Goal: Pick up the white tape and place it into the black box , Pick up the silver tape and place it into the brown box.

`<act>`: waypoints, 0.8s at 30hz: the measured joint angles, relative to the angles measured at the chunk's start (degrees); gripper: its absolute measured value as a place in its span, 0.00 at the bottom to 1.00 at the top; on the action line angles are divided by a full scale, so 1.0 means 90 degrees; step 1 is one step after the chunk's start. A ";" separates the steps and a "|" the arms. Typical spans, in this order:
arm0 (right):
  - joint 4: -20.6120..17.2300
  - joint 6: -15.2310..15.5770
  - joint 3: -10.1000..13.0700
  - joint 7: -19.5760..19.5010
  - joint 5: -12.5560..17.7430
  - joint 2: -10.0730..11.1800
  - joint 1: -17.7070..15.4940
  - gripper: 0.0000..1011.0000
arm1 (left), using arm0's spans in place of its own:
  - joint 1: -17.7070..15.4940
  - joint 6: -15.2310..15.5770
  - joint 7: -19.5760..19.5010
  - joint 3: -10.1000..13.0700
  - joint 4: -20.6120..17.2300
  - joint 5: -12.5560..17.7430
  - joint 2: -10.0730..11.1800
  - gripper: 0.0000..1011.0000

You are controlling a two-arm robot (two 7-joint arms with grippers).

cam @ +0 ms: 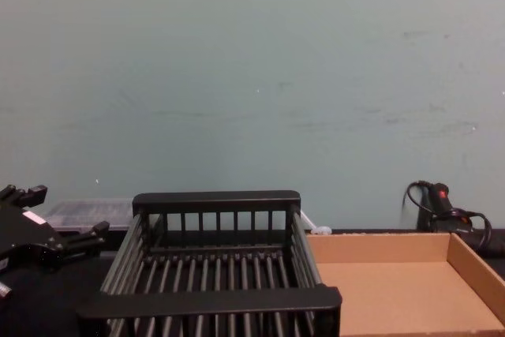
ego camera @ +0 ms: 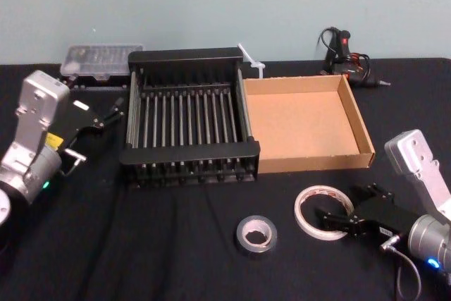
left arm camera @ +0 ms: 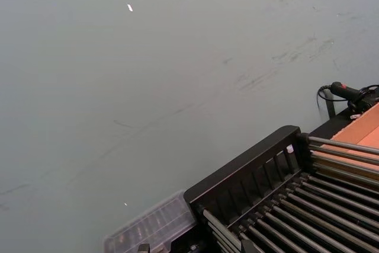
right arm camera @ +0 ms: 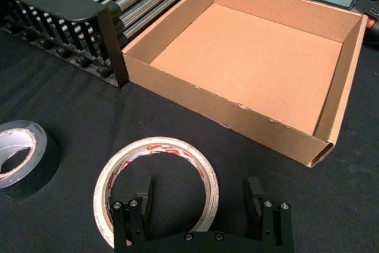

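**Right tool straddles the white ring.** The white tape (right arm camera: 160, 147) lies flat on the black desk (ego camera: 176, 262), right at the tip of your right tool (ego camera: 330, 221).

The right wrist view gives you the close detail. The tool's fingers (right arm camera: 141, 197) are spread wide, one standing inside the ring's hole and the other outside it. The arc of the ring nearest the tool runs between them. You cannot tell whether either finger touches the band.

The head view gives you the wider layout:
- The silver tape (ego camera: 241, 234) sits flat to the left of the tool, near the white ring but apart from it.
- The brown box (ego camera: 310, 163) stands just beyond the tool, farther from the robot, with its floor bare.
- The black box (ego camera: 190, 151) stands beyond the tool and to its left, side by side with the brown box.

Your left tool (ego camera: 95, 135) is parked well away to the left, beside the black box's left wall. Its fingers are spread and hold nothing. The chest view shows the same tool from the side, level with the black box's rim, and looks across both boxes toward the wall behind.
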 joint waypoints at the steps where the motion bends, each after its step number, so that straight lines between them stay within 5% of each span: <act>1: 0.0000 0.0000 0.0003 0.0004 -0.0004 -0.0003 -0.0002 0.99 | 0.0000 0.0000 0.0000 0.0000 0.0000 0.0000 0.0000 0.99; 24: 0.0013 0.0001 0.0022 0.0034 -0.0047 -0.0037 -0.0013 0.99 | 0.0000 0.0000 0.0000 0.0000 0.0000 0.0000 0.0000 0.99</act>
